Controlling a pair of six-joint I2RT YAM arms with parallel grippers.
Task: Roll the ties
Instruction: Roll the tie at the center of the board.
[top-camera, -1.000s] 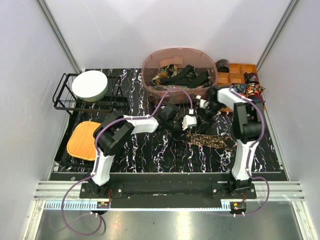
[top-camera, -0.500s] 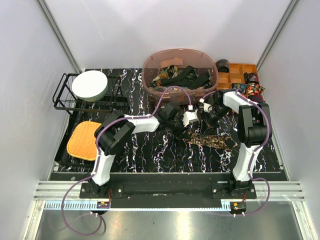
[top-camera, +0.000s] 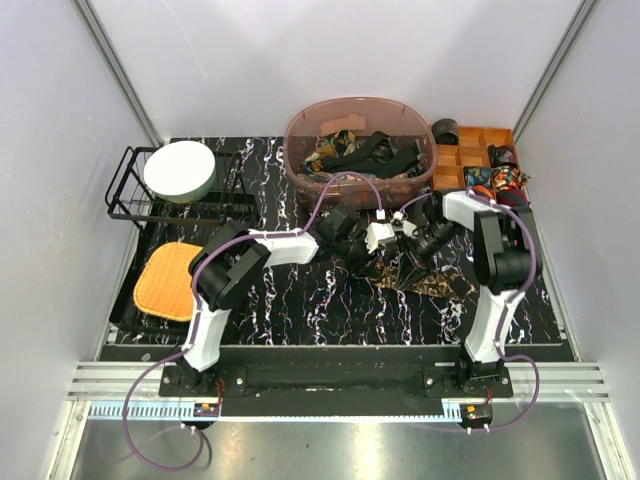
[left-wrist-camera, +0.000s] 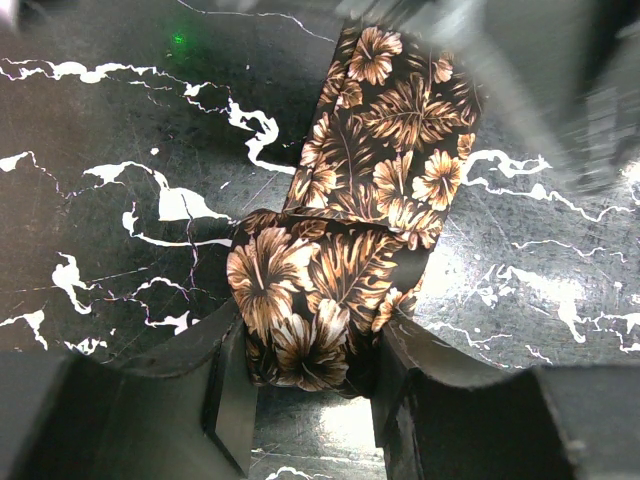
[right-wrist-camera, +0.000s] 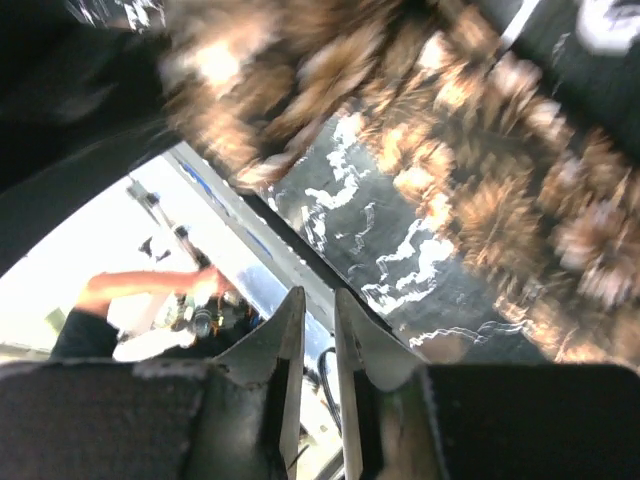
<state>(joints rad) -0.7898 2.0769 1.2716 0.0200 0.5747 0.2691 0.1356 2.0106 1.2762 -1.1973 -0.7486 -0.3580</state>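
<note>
A brown floral tie (top-camera: 432, 283) lies on the black marbled table (top-camera: 300, 300), right of centre. In the left wrist view its near end is folded into a small roll (left-wrist-camera: 318, 300), and the rest of the tie (left-wrist-camera: 400, 120) stretches away flat. My left gripper (top-camera: 362, 252) (left-wrist-camera: 310, 395) is shut on that roll, with one finger (left-wrist-camera: 228, 400) on each side. My right gripper (top-camera: 403, 258) (right-wrist-camera: 318, 340) is just right of the left one, above the tie. Its jaws are almost together with nothing between them. The tie (right-wrist-camera: 480, 190) shows blurred in the right wrist view.
A brown translucent tub (top-camera: 300, 140) at the back holds several more ties. A wooden organiser (top-camera: 470, 157) with rolled ties stands at back right. A black wire rack (top-camera: 125, 195) with a white bowl (top-camera: 180, 171) is at back left, and an orange mat (top-camera: 167, 280) lies in front of it.
My right gripper has moved only a little and is still near the tie, beside the left gripper. The tie lies about as before and looks about as long. The left gripper has barely moved.
</note>
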